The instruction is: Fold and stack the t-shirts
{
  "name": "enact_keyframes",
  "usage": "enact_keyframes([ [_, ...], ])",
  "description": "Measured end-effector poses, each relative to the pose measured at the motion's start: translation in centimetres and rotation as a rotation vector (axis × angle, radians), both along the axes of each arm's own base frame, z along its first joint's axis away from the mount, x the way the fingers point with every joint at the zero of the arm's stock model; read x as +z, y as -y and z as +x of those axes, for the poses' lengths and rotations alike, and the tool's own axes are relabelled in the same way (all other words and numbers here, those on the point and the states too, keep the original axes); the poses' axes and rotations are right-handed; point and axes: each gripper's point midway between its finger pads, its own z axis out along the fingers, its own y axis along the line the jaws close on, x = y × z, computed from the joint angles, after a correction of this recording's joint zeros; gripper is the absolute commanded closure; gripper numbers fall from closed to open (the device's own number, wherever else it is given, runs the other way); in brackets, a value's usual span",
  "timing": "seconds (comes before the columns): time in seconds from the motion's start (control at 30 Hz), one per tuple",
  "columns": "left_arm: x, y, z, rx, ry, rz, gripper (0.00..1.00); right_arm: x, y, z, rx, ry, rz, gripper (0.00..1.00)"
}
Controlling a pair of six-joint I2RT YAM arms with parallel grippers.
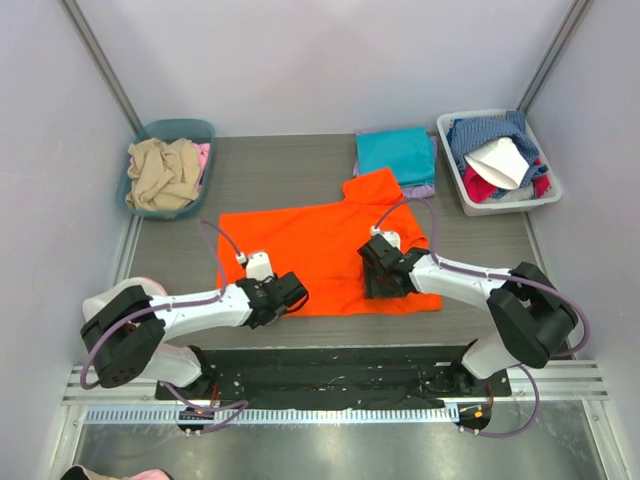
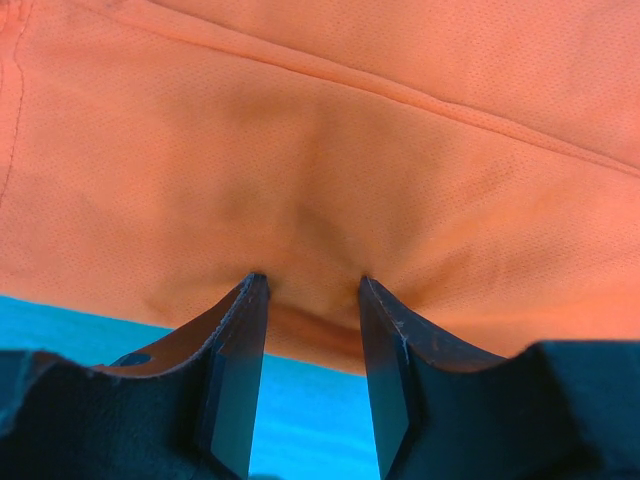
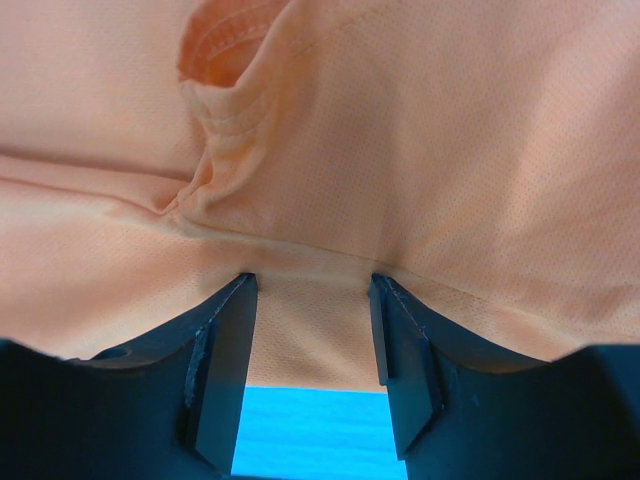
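The left tool (image 1: 290, 293) is standing about half open; its two dark fingertips (image 2: 250, 300) are pressing onto the near hem of the bright orange short-sleeved cloth t-shirt (image 1: 320, 240), and a strip of orange cloth is lying across the gap between them, puckering slightly. The right tool (image 1: 379, 288) is likewise standing half open, its fingertips (image 3: 240, 300) straddling the same shirt's near edge further right; in the right wrist view a stitched opening (image 3: 215, 60) of the shirt is showing just beyond them. The orange t-shirt is lying spread flat in the middle of the grey desk (image 1: 270, 180), one corner reaching back to touch the folded teal t-shirt (image 1: 395, 152); this is resting on the folded lavender t-shirt (image 1: 428, 189) at the back of the desk. A teal bin (image 1: 180, 126) holding beige cloth is sitting at the back left; a white bin (image 1: 455, 180) of mixed clothes is sitting at the back right.
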Motion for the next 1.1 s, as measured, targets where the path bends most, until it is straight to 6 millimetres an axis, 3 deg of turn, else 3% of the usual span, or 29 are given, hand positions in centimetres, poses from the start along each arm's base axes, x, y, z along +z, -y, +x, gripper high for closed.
enact_keyframes([
  [0.23,0.0,0.1,-2.7,0.008,-0.016,0.004,0.5,0.3,1.5,-2.4,-0.027,-0.06,-0.019,0.44],
  [0.37,0.6,-0.3,-4.5,-0.006,-0.066,0.048,0.45,3.2,1.9,-2.6,-0.034,-0.017,0.012,0.41],
  [0.4,1.0,-0.5,-4.8,-0.013,-0.078,0.065,0.29,4.6,1.7,-2.2,-0.036,0.013,0.029,0.39],
  [0.5,3.5,0.0,-4.3,-0.03,-0.067,0.093,0.12,10.4,0.7,0.6,-0.048,0.166,0.09,0.29],
  [0.57,7.1,1.6,-2.4,-0.039,0.012,0.063,0.07,15.4,0.1,3.6,-0.071,0.305,0.126,0.26],
  [0.63,10.4,2.8,-0.8,-0.042,0.091,0.024,0.02,19.0,0.2,6.5,-0.101,0.407,0.15,0.26],
  [0.73,14.6,2.9,1.2,-0.031,0.191,-0.005,0.01,21.5,1.9,11.5,-0.173,0.482,0.148,0.26],
  [0.83,16.6,1.1,1.9,-0.015,0.242,0.007,0.0,20.4,4.8,17.9,-0.258,0.49,0.105,0.26],
  [0.93,17.3,-0.7,1.6,-0.012,0.266,0.008,0.0,15.9,6.6,23.3,-0.277,0.415,0.061,0.28],
  [1.1,15.6,-2.7,0.1,-0.027,0.244,0.006,0.0,10.0,7.0,29.0,-0.214,0.327,0.045,0.29],
])
